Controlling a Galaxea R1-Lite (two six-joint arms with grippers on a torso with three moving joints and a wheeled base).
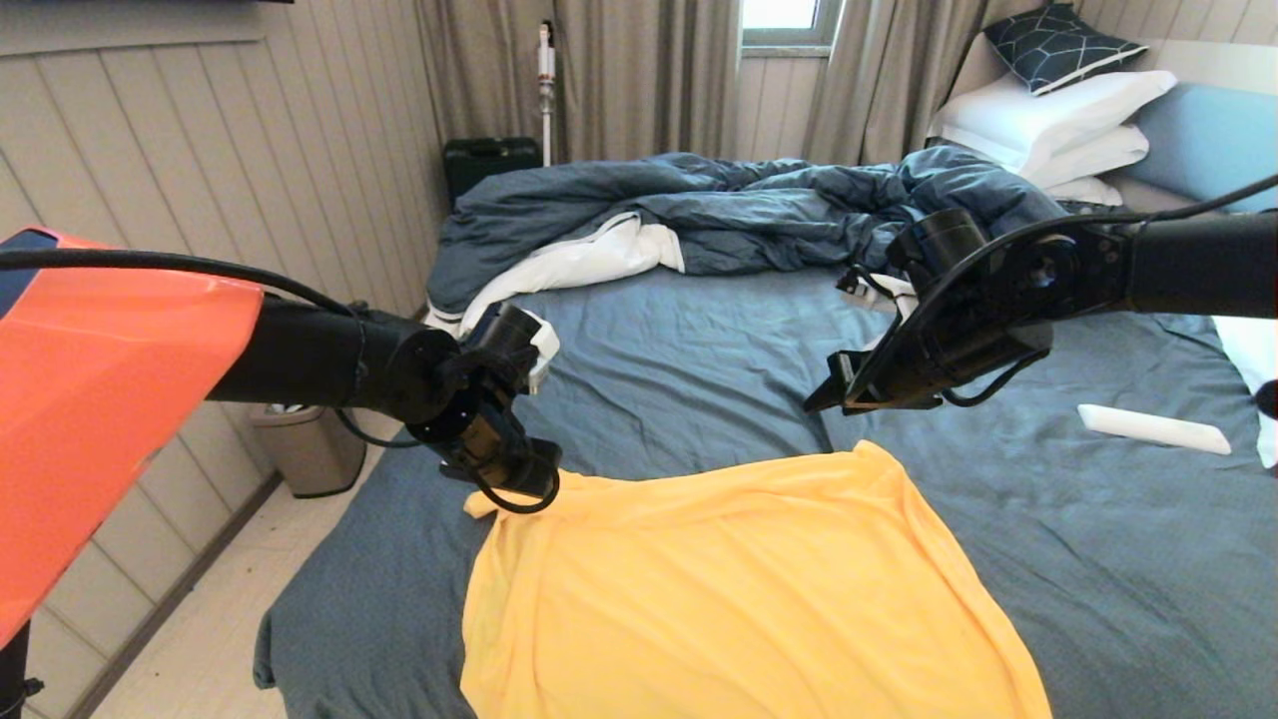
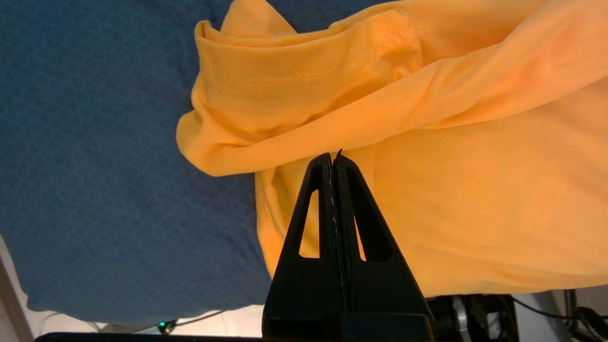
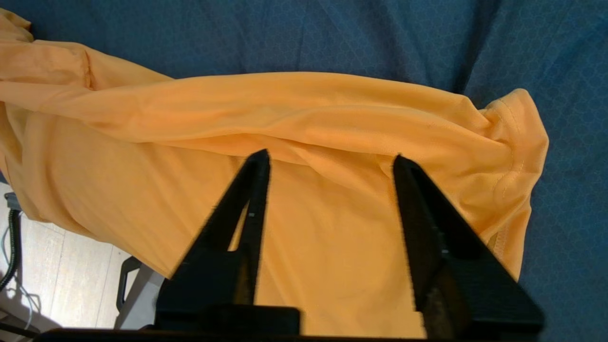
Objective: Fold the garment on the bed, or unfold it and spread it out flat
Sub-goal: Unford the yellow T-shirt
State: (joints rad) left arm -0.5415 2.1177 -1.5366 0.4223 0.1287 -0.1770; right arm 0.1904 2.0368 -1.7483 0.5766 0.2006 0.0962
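The yellow garment (image 1: 739, 589) lies spread on the near part of the bed (image 1: 679, 359), its near end hanging over the front edge. A sleeve is bunched at its far left corner (image 2: 294, 80). My left gripper (image 1: 504, 479) hovers at that corner; in the left wrist view it (image 2: 332, 156) is shut, tips right against a fold, with no cloth showing between the fingers. My right gripper (image 1: 834, 394) hangs above the garment's far right edge. The right wrist view shows it (image 3: 330, 159) open over the long fold (image 3: 304, 109), nothing between the fingers.
A rumpled dark blue duvet (image 1: 719, 210) and white pillows (image 1: 1048, 120) fill the far end of the bed. A long white object (image 1: 1153, 429) lies on the sheet at right. A grey bin (image 1: 310, 449) stands on the floor left of the bed.
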